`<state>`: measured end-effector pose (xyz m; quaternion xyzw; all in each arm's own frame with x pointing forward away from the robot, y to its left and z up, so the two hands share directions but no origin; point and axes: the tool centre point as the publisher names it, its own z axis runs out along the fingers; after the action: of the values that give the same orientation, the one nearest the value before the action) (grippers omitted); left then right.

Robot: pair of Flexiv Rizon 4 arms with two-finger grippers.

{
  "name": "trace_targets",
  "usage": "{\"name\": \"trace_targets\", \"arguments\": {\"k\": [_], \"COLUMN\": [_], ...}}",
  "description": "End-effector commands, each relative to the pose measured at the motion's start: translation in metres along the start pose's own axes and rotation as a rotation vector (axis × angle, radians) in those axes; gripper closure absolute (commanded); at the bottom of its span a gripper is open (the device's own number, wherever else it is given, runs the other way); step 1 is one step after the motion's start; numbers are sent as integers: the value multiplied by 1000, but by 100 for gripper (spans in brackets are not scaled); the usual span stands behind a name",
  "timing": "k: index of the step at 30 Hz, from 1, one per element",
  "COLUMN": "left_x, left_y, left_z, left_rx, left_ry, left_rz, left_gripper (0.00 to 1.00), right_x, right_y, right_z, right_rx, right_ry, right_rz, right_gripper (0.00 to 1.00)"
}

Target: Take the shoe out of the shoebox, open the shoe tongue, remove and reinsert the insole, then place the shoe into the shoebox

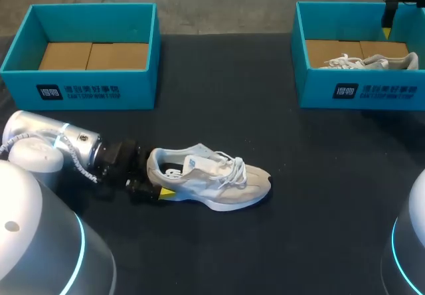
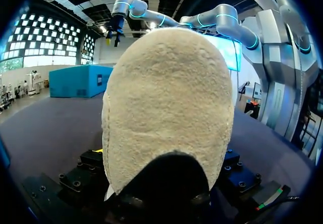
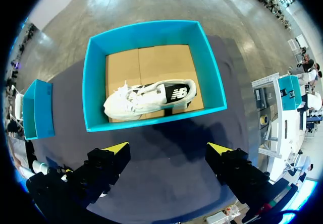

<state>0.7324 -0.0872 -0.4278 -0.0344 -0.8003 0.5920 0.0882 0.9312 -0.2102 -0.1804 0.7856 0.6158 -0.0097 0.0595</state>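
The left gripper (image 1: 155, 183) is meeting the sneaker's (image 1: 212, 179) heel at lower left, grip unclear, likely steadying it for insole work, while the right gripper (image 3: 167, 148) is hovering open.

Cream-grey shoe (image 1: 219, 179), teal shoeboxes (image 1: 139, 86), black table (image 1: 265, 142).

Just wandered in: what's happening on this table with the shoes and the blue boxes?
Two robot arms are working with sneakers. The left end effector sits at the heel of a pale shoe that stands on its sole on the dark table, outside both boxes. The right end effector hangs open above the right-hand shoebox, where a second shoe stands on its sole. The left-hand shoebox has no shoe in it, only its cardboard floor.
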Motion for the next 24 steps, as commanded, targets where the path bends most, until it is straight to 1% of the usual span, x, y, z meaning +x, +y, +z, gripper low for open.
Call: {"name": "trace_targets", "arguments": {"k": [1,4,5,7,13,15,18,19,20,22,23,24], "left_x": [1,1,1,1,1,1,1,1,1,1,1,1], "left_y": [-1,-1,-1,-1,-1,-1,-1,-1,-1,-1,-1,-1], "left_z": [1,1,1,1,1,1,1,1,1,1,1,1], "left_rx": [-3,-3,-3,-3,-3,-3,-3,-3,-3,-3,-3,-3], "left_ry": [-1,-1,-1,-1,-1,-1,-1,-1,-1,-1,-1,-1], "left_rz": [0,0,0,0,0,0,0,0,0,0,0,0], "left_gripper": [100,100,100,100,100,100,100,100,100,100,100,100], "right_x": [0,1,0,1,14,27,41,41,49,63,66,75], "right_y": [0,-2,-6,-10,-30,-44,-58,-58,-65,-74,-76,-82], "right_z": [-4,-7,-9,-12,-19,-21,-22,-22,-22,-22,-22,-21], "right_rx": [0,-5,-10,-10,-29,-38,-46,-46,-52,-57,-59,-61], "right_ry": [0,-2,13,5,25,19,-1,-1,-4,-29,-35,-52], "right_rz": [15,27,43,70,73,81,105,105,117,133,135,141], "right_gripper": [0,0,0,0,0,0,0,0,0,0,0,0]}}
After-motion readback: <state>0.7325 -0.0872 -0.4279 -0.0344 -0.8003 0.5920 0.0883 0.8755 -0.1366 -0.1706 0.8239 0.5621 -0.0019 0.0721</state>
